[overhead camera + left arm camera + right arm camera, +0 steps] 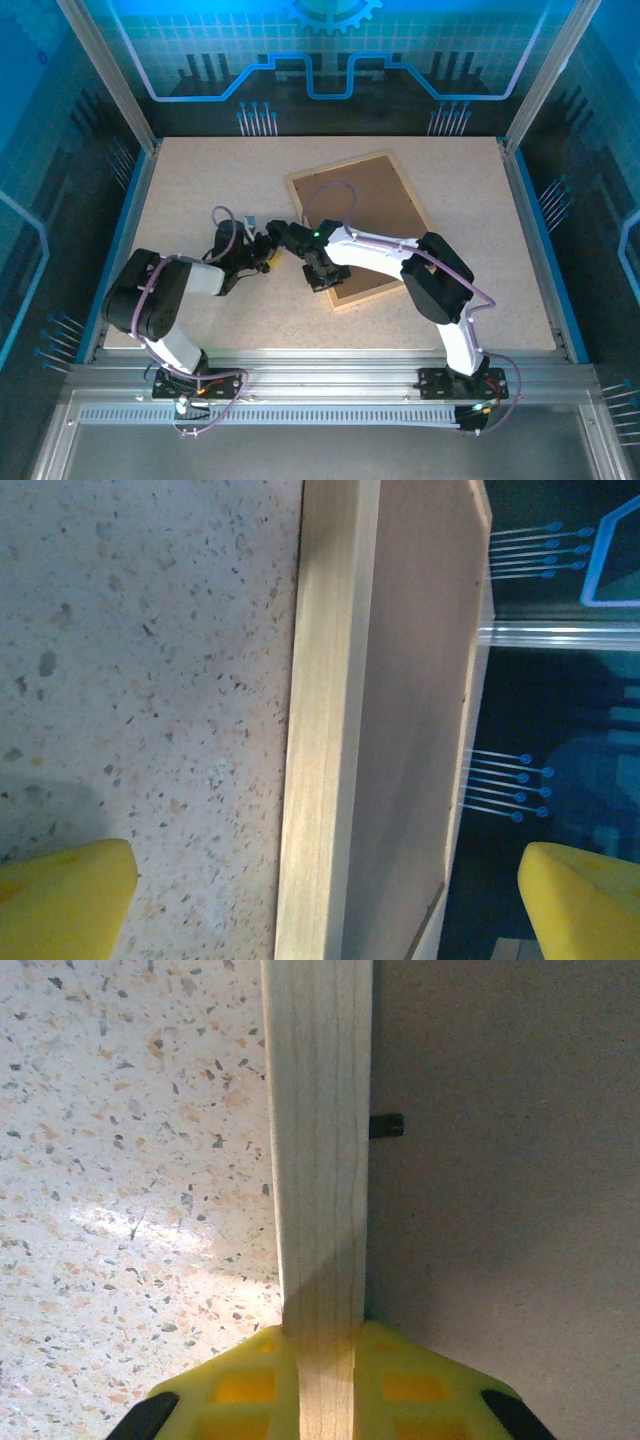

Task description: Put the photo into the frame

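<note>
Top external view: a large rectangular frame (340, 166) of thin light wooden rails lies flat and skewed on the speckled pale bench (200, 180), right of centre and towards the far side. A plain brown backing board (380, 215) faces upward inside the rails. The white-and-black right arm (400, 260) reaches in from the near right, and the right gripper (322, 272) sits at the frame's near-left rail, close to its nearest corner. The left arm (160, 295) is folded low at the near left, and the left gripper (268, 250) points towards the frame from just beside its left rail. Blue-lit panelled walls (320, 60) enclose the bench.

Right wrist view: the right gripper (320, 1335) is closed on the frame (318, 1110). Its yellow fingers (250, 1380) press against the rail from both sides, one on the bench (130, 1110) side and one over the backing board (500, 1210). A small black tab (385, 1125) lies on the board, touching the rail's inner edge.

Left wrist view: the left gripper (322, 880) stands wide, its yellow fingertips (60, 900) at opposite lower corners, holding nothing. One rail of the frame (330, 680) runs up the view ahead of the gap, with the backing board (410, 700) to its right and bare bench (150, 630) to its left. Whether the fingertips touch the frame cannot be told.
</note>
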Controlling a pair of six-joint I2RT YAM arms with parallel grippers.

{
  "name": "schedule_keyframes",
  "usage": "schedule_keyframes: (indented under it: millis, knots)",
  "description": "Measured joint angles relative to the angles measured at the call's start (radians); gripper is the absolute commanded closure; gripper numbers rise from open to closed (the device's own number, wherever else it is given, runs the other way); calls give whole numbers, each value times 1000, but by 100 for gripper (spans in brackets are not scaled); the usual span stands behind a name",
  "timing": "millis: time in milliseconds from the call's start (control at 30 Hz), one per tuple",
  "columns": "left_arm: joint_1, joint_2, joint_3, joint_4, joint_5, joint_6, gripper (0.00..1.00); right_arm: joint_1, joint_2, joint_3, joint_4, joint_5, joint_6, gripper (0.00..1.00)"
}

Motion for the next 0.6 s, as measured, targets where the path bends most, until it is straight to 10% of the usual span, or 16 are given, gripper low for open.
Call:
schedule_keyframes:
  millis: [600]
  knots:
    - [-47, 76, -3, 172, -15, -60, 1, -1, -45, 14, -34, 10, -2, 84]
